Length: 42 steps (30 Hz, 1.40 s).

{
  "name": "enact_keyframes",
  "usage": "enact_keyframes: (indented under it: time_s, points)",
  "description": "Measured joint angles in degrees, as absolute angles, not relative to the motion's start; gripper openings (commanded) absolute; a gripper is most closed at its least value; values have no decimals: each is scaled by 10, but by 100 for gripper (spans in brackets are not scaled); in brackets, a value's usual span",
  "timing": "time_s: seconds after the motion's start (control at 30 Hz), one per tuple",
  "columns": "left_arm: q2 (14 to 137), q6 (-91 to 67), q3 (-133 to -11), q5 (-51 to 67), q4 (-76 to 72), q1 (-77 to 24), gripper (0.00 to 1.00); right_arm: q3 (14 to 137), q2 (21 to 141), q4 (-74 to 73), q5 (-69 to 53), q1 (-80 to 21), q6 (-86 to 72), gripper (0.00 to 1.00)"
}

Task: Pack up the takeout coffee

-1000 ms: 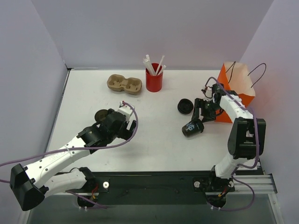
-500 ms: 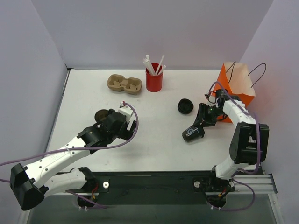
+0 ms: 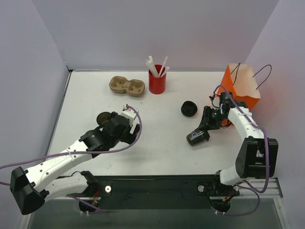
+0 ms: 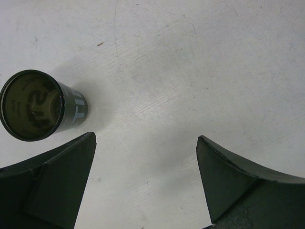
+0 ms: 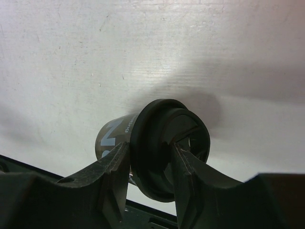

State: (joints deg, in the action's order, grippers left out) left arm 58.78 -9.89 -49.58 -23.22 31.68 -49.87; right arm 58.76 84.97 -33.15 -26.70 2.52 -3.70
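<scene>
**Right arm has a lidded cup on its side: get it upright before the bag**

Nearest you: the right gripper (image 3: 203, 130) is clamped on a lidded cup (image 3: 196, 138). The cup is dark with white lettering and lies roughly on its side, low over the table (image 3: 157, 157). The wrist view shows the two fingers pinching across the black lid end, not the cup body. You can't tell whether the cup is clear of the surface.

A bit farther, on the left: the left gripper (image 4: 145, 138) is spread wide and holds nothing. An open cup (image 4: 31, 105) stands upright with no lid on. It is just outside the finger on the left of that wrist view, not between the two.

Farther still: what looks like a loose black lid (image 3: 189, 109) lies flat on the table, apart from both cups. The orange paper bag (image 3: 243, 88) stands at the far right, mouth up, just behind the right wrist. In the back row are a tan two-hole cup carrier (image 3: 127, 86) and a red cup of straws (image 3: 157, 82), near each other and well away from both grippers.

My read is that this is early: nothing is packed, and the step in hand is standing the held cup upright on the table. To do that and then bag the cup well:
- Roll your wrist so the lid faces up before you travel.
- Lift enough to clear the bag's rim and handles.
- Centre the cup over the mouth and lower it in; don't drop it.
- Go slowly with no jerks, since the grip sits on the lid, which may pop off or let the cup swing.
- Leave the left arm parked.
</scene>
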Motion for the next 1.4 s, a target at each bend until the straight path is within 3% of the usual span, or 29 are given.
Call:
enact_keyframes:
  time_s: [0.33,0.63,1.0,1.2,1.4]
  points:
    - [581,-99,-496,-257,324,-500,96,591,773,-330,-81,-113,-62,21]
    - [492,-102,-494,-349,328,-502,96,614,796,-337,242,-310,-118,20]
    - [394,-102,-476,-405,314,-503,96,637,925,-340,444,-343,-192,20]
    - [403,-102,-474,-407,312,-503,96,637,955,-340,479,-355,-225,31]
    - [405,-102,-473,-407,310,-503,96,637,962,-340,493,-366,-242,49]
